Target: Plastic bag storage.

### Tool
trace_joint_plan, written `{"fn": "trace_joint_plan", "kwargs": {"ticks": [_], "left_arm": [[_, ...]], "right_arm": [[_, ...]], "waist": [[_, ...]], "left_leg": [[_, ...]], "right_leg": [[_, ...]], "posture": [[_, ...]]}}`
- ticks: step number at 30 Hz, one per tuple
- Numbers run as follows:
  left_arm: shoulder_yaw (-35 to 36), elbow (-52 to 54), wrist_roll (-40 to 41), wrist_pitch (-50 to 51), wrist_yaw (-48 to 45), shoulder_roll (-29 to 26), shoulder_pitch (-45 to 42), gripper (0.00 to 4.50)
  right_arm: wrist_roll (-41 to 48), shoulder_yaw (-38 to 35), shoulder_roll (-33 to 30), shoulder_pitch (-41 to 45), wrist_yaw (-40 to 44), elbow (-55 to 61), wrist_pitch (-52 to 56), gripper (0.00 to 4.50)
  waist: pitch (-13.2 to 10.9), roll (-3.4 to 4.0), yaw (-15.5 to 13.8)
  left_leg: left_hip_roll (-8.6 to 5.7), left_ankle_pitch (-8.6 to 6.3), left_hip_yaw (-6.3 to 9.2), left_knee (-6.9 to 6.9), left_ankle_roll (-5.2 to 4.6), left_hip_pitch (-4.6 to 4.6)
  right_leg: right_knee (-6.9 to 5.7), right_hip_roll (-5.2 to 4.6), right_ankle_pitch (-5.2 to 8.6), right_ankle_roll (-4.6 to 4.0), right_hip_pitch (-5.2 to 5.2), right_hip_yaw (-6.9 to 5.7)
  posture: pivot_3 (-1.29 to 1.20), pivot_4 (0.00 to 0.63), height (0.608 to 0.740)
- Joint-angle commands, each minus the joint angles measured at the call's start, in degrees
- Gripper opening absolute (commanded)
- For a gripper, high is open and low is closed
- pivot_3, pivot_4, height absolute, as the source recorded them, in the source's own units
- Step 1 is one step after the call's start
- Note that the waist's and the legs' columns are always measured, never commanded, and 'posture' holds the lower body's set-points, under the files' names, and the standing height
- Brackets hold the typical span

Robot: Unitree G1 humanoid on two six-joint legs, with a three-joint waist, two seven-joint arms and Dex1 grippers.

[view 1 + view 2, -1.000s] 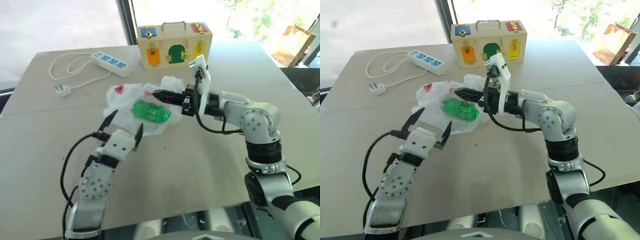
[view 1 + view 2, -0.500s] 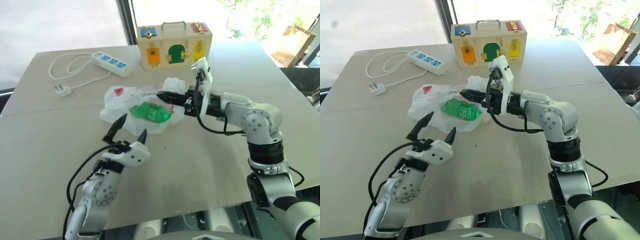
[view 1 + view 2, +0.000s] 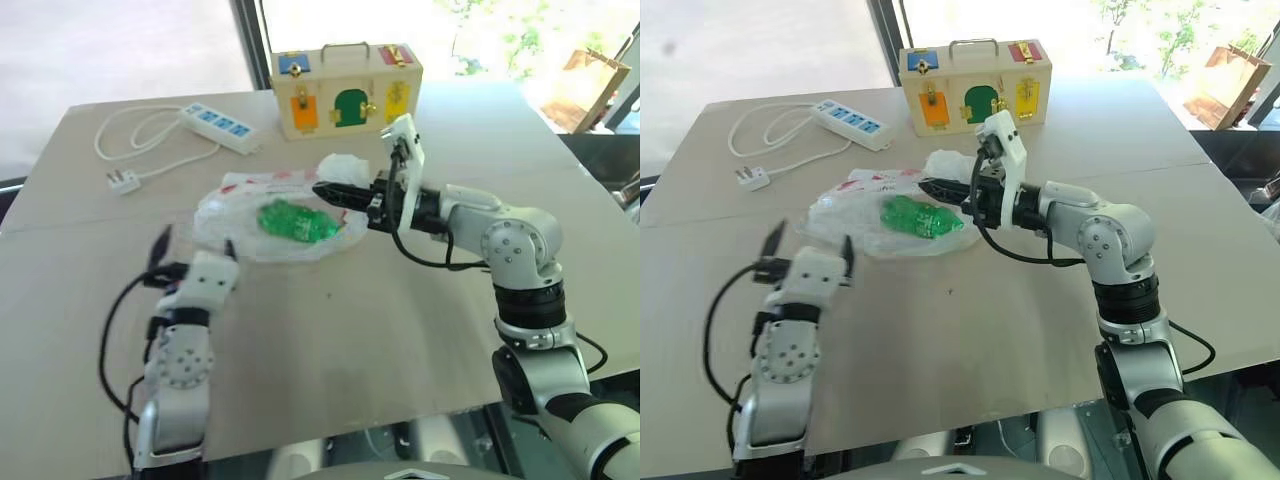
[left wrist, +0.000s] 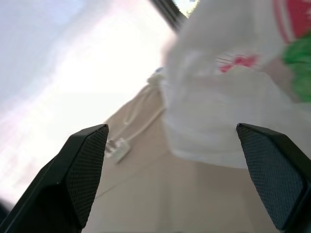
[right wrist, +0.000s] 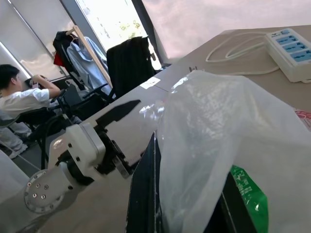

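Right hand [image 3: 322,189] pressed together, pinching an edge of the plastic bag [image 3: 262,204] to hold its mouth up off the table [image 3: 400,330]. Left hand [image 3: 808,247] spread wide, empty, just beside the bag's near edge, probably poised for gathering.

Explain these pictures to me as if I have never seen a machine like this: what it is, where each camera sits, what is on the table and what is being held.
This is a humanoid robot with two arms, each ending in two black fingers. Two pictures come from cameras in its head, looking down over a table. The other two come from cameras on its wrists, looking along the fingers.

On the table lie a plastic bag with a green bottle inside, a white power strip with its cord, and a wooden box with colourful latches.

The right gripper is shut on the plastic bag's edge. The left gripper is open, holding nothing, near the bag's other side.
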State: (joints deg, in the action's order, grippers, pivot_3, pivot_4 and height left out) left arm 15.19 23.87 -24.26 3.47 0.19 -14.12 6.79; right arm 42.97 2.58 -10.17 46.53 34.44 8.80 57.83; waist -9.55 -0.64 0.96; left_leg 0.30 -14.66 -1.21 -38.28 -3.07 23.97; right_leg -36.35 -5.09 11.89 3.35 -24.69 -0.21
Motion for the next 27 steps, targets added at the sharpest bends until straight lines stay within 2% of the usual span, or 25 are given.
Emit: {"fn": "trace_joint_plan", "kwargs": {"ticks": [1, 4, 8, 12, 18, 24, 27], "left_arm": [[3.0, 3.0, 2.2, -3.6, 2.4, -0.4, 0.6, 4.48], [2.7, 2.8, 3.0, -5.9, 2.3, -0.9, 0.8, 4.48], [-4.6, 3.0, 6.9, -12.6, -4.0, -2.2, 2.4, 4.48], [-6.3, 1.4, 2.9, -13.9, -1.0, -1.6, 1.9, 4.48], [-8.7, -4.7, -1.7, -12.5, 3.5, 0.0, -5.8, 4.48], [-11.7, -13.7, -10.9, -8.2, 10.0, -0.3, -14.6, 4.48], [-13.0, -17.1, -13.6, -6.3, 12.7, 0.0, -16.2, 4.48]], "right_arm": [[0.1, 0.2, 0.3, 0.2, 0.4, 0.9, -1.5, 0.00], [0.0, 0.3, 0.3, 0.2, 0.5, 0.6, -1.8, 0.00], [-0.1, 0.4, 0.3, -0.1, 0.5, 0.5, -1.9, 0.00], [-0.4, 0.4, 0.1, -0.2, 0.3, 0.4, -2.1, 0.00], [-0.8, 0.6, -0.1, -0.2, 0.6, 0.1, -2.2, 0.00], [-1.3, 0.7, -0.1, 0.3, 0.8, -0.4, -2.4, 0.00], [-1.4, 0.8, -0.3, 0.2, 0.9, -0.3, -2.3, 0.00]], "waist": [[0.0, 0.00, -0.1], [0.0, -0.01, -0.1], [0.0, 0.00, -0.1], [0.0, 0.00, 0.1], [0.0, 0.00, -0.2], [0.0, 0.00, -0.2], [0.0, -0.02, -0.2]], "left_leg": [[-0.01, 0.00, 0.00, 0.00, 0.00, 0.01], [-0.02, 0.00, 0.00, 0.00, 0.00, 0.01], [-0.02, 0.00, 0.00, 0.00, 0.01, 0.01], [-0.02, -0.01, 0.01, 0.03, 0.01, 0.02], [-0.03, 0.00, 0.00, 0.01, 0.00, 0.02], [-0.09, 0.01, -0.01, -0.02, -0.01, 0.03], [-0.11, 0.02, -0.02, -0.08, -0.02, 0.03]], "right_leg": [[0.03, -0.02, 0.00, 0.00, 0.00, 0.00], [0.03, -0.03, 0.00, 0.00, 0.00, 0.00], [0.03, -0.04, 0.01, -0.02, 0.00, 0.04], [0.06, -0.06, 0.05, -0.11, -0.01, 0.13], [0.01, -0.01, -0.02, -0.02, 0.00, -0.05], [0.00, 0.20, -0.02, 0.00, 0.00, -0.11], [-0.08, 0.40, -0.02, 0.00, 0.02, -0.11]], "posture": [[0.00, 0.150, 0.740], [0.00, 0.150, 0.740], [0.00, 0.150, 0.740], [0.00, 0.150, 0.740], [0.00, 0.150, 0.740], [0.00, 0.150, 0.740], [0.00, 0.150, 0.740]]}}
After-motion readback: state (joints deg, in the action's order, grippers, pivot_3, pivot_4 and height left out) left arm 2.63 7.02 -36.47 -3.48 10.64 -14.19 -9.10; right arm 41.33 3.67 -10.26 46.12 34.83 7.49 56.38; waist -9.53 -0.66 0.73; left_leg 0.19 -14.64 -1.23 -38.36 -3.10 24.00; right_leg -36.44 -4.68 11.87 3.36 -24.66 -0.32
